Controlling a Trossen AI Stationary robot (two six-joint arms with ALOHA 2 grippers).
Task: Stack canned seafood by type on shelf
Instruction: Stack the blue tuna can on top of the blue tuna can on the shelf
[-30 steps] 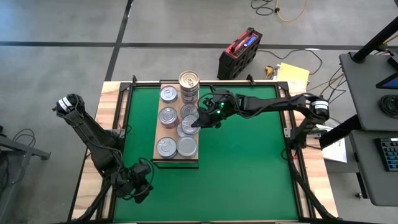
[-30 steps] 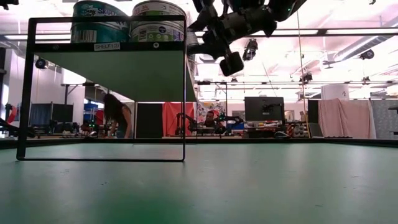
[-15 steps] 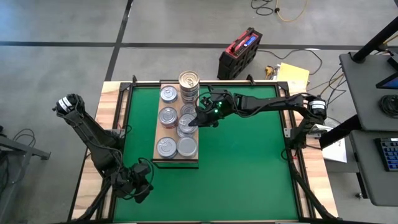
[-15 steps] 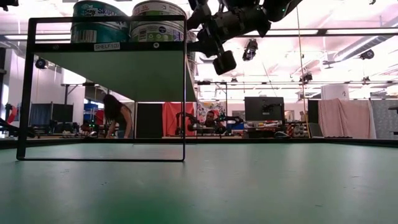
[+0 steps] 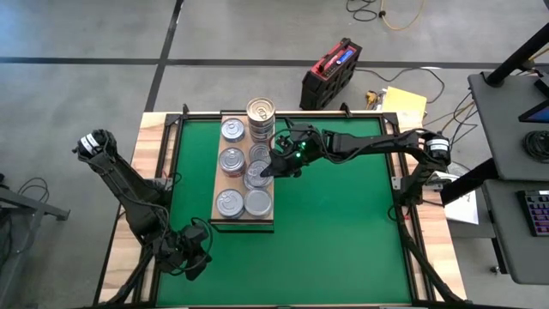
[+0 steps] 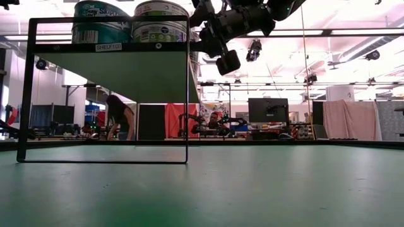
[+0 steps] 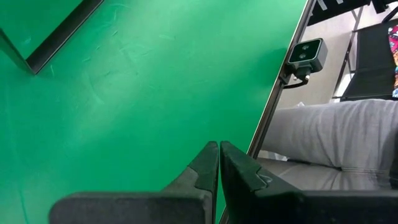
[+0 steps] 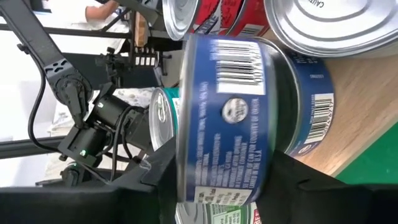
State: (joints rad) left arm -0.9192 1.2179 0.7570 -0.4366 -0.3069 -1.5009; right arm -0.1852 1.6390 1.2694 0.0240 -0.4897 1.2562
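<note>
The shelf (image 5: 218, 178) is a wooden board raised on a dark frame (image 6: 107, 45) over the left half of the green mat. Silver-lidded cans stand on it: a tall stack (image 5: 261, 112) at the far end and single tins (image 5: 232, 130) (image 5: 232, 160) (image 5: 229, 204) (image 5: 258, 203). My right gripper (image 5: 271, 166) reaches in from the table's right and is opening around a blue-labelled can (image 8: 224, 124), which sits on another blue can (image 8: 311, 93). My left gripper (image 7: 217, 149) hangs shut over the mat's near left corner (image 5: 190, 257), holding nothing. My right gripper has the blue can between its two fingers, one on the lid's edge (image 8: 180, 168) and one under the bottom (image 8: 273, 180). The fingers come nearly level from the table's right. The can lies flat, lid up, resting on the lower blue can and offset toward the gripper.
Open green mat (image 5: 343, 223) lies right of the shelf and in front of it. A small camera (image 7: 305, 55) sits at the mat's edge, with grey cloth (image 7: 336, 137) beyond it. A red and black case (image 5: 330, 73) lies on the floor behind the table.
My right gripper has eased a little toward the table's left edge, over the shelf, with the blue can between its fingers.
</note>
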